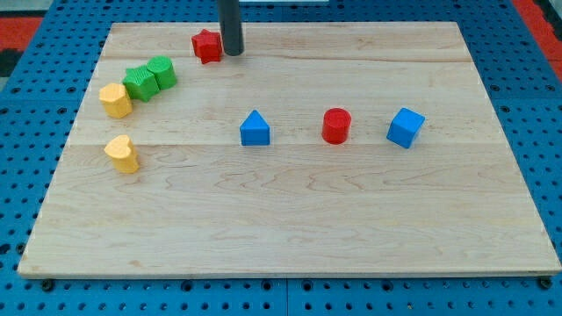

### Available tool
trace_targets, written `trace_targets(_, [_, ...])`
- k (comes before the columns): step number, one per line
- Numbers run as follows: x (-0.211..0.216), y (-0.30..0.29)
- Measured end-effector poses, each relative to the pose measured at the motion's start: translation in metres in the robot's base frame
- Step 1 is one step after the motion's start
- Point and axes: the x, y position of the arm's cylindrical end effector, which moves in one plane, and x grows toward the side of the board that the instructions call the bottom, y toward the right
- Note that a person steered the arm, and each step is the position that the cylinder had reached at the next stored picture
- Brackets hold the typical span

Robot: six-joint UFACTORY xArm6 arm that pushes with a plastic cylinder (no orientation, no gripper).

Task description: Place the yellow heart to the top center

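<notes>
The yellow heart [122, 154] lies near the board's left edge, below a yellow hexagon-like block [115, 100]. My tip [232, 53] is near the view's top, just right of the red star [207, 46] and close to touching it. It stands far up and to the right of the yellow heart.
Two green blocks [140, 82] [162, 72] sit side by side right of the yellow hexagon. A blue triangle [255, 128], a red cylinder [335, 125] and a blue cube [405, 127] form a row across the middle. The wooden board [290, 237] lies on a blue pegboard.
</notes>
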Motion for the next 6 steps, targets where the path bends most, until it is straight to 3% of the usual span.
trace_targets(2, [-0.036,-0.12])
trace_targets(4, [-0.02,0.005])
trace_targets(6, [-0.009,0.013])
